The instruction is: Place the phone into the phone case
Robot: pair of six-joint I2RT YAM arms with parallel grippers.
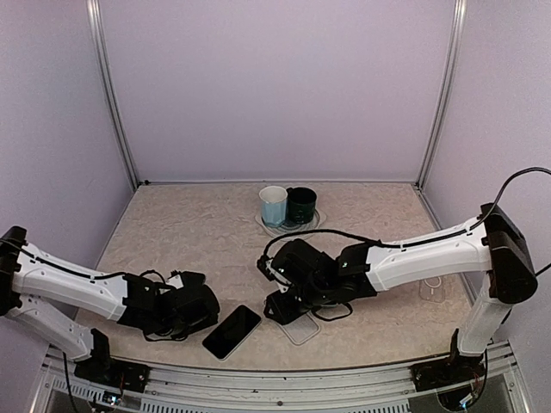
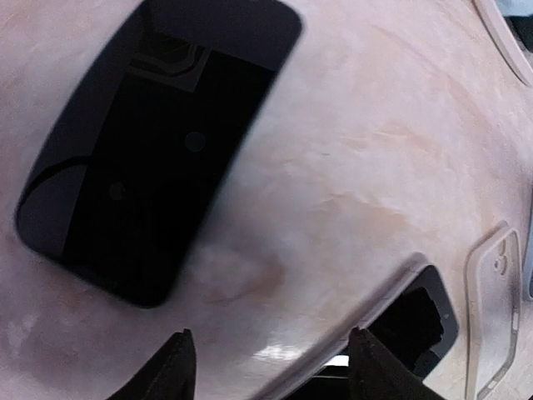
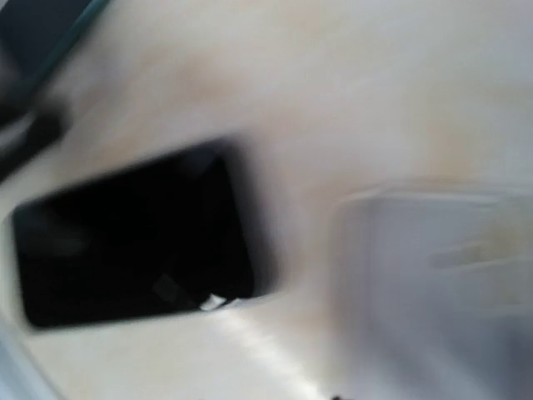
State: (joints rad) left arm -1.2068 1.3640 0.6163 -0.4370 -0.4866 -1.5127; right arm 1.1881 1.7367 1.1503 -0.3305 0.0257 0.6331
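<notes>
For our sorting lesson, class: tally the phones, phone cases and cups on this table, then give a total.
Phones: 2, both black
Phone cases: 1, the clear case; a faint shape by the right arm is too unclear to count
Cups: 2, the pale blue cup and the black cup
Total: 5

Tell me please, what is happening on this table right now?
Two robot arms must put a black phone into the clear case. The phone lies flat on the table near the front edge, and nothing holds it. The left tool is low beside it, fingers apart and empty. The right tool is down at the case, which lies apart from the phone; it does not grip the case.
</notes>
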